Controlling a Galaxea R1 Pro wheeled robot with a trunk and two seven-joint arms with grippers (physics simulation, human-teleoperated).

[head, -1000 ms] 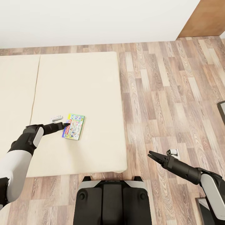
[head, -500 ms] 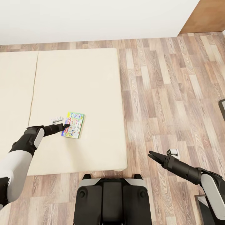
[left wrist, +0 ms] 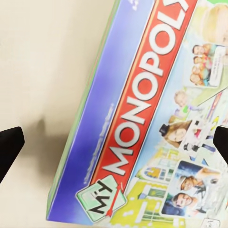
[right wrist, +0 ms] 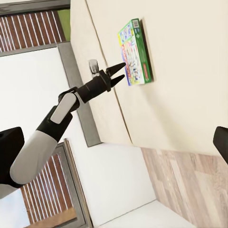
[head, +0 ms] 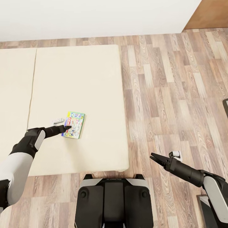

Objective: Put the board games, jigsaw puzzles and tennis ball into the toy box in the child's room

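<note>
While the left arm is stretched out over the bed [head: 95, 79], its left gripper [head: 67, 127] is held over the left edge of the board game [head: 74, 124]. That flat box, white-green with a red band reading "MY MONOPOLY", is seen lying flat on the beige mattress, toward the near side and well in from the mattress edge. From the left wrist view the board game [left wrist: 156, 123] is shown very close, its printed lid slanted across the frame, and the two dark fingertips [left wrist: 9, 147] are spread wide to either side of it, so the jaws are parted and nothing is clamped between them. Whether a fingertip is touching the box cannot be told. In the right wrist view the same gripper [right wrist: 118, 72] is seen from afar, its two fingers apart and pointed at the long side of the box [right wrist: 135, 52].

The right gripper [head: 154, 158] is held low over the wood floor [head: 177, 95], well apart from the bed, and its two dark fingers are seen spread wide with nothing between them. A white wall [head: 95, 15] is seen beyond the bed, and the robot's dark base [head: 114, 199] is seen at the near edge of the head view.
</note>
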